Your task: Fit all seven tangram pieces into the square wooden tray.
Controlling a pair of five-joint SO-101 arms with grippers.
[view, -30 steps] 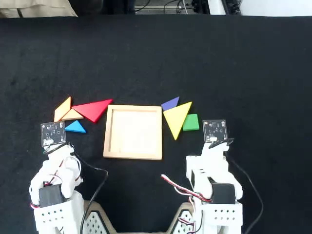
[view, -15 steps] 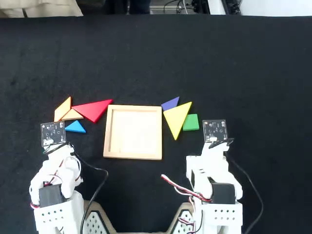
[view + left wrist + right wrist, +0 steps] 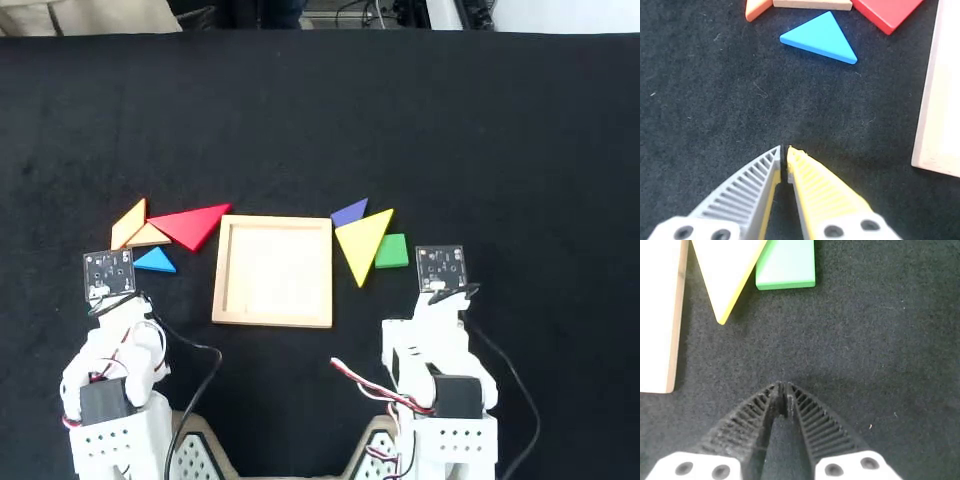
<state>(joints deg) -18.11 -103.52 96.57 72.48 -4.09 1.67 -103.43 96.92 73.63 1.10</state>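
Fingers [image 3: 752, 180] of the left gripper [image 3: 785, 150] are pressed together at their tips, one grey and one yellow, with nothing between them. Their tips sit over bare black cloth of the counter [image 3: 420, 120], and whether they touch it cannot be told. Just ahead of them lies the blue triangle [image 3: 821, 39], flat on the cloth and apart from the tips.

Beyond it sit the tan triangle [image 3: 150, 236], the orange piece [image 3: 128, 221] and the red triangle [image 3: 192, 224], all touching or nearly touching one another. The red triangle's point comes close to a far corner of the square wooden tray [image 3: 222, 270].

The right gripper [image 3: 782, 386] has its black ribbed fingers closed tip to tip as well, gripping nothing, over bare cloth. Ahead of it the green square [image 3: 786, 262] lies against the yellow triangle [image 3: 725, 270], a corner of which lies just beside the tray's side. The purple triangle [image 3: 350, 211] rests at the yellow triangle's far edge.

The tray lies flat between the two arms, near the middle of the counter. All seven pieces are outside it, four on the left arm's side and three on the right arm's side.
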